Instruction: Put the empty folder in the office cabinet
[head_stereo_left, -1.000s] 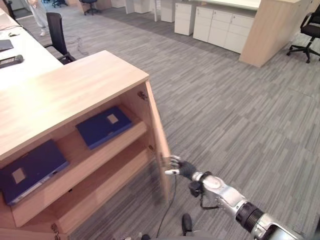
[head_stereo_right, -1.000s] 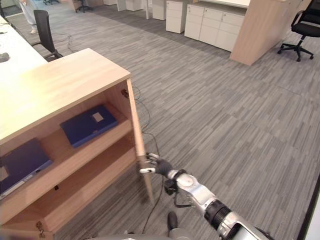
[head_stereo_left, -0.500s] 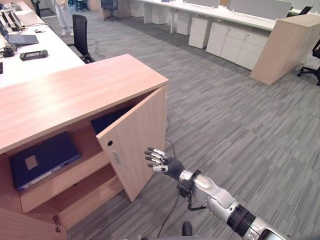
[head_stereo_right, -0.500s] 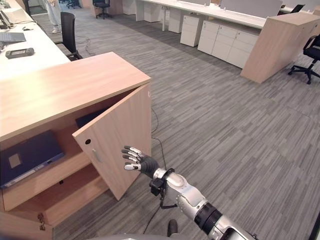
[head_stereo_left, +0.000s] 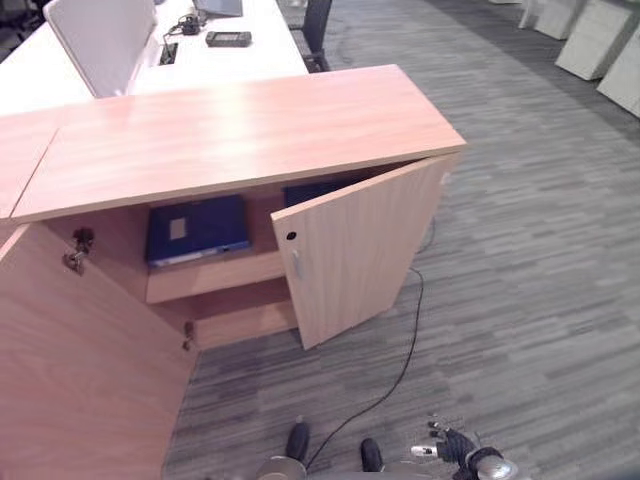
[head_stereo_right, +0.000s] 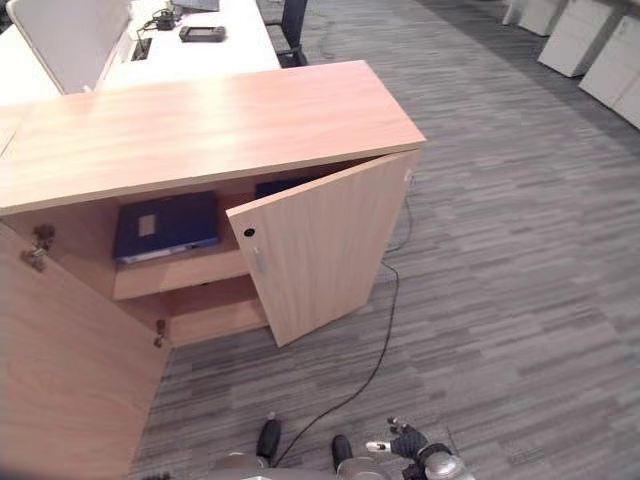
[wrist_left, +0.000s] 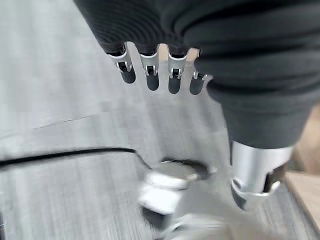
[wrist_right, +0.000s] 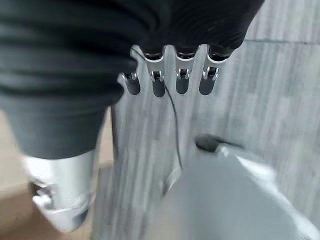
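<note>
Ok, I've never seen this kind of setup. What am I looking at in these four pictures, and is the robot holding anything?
This is a two-legged humanoid robot with two arms ending in silver, dark-tipped fingers. The two wide pictures come from a stereo camera in its head, looking down; the two close ones come from cameras on its wrists, looking along each hand.

In front of it stands a wooden office cabinet. Its right door hangs partly open and its left door is swung wide. On the upper shelf lies a blue folder, and a second blue folder shows partly behind the right door.

The right hand sits low over the grey carpet, fingers spread. The left hand shows in its wrist picture with straight fingers. Both hold nothing. Behind the cabinet is a white desk.
</note>
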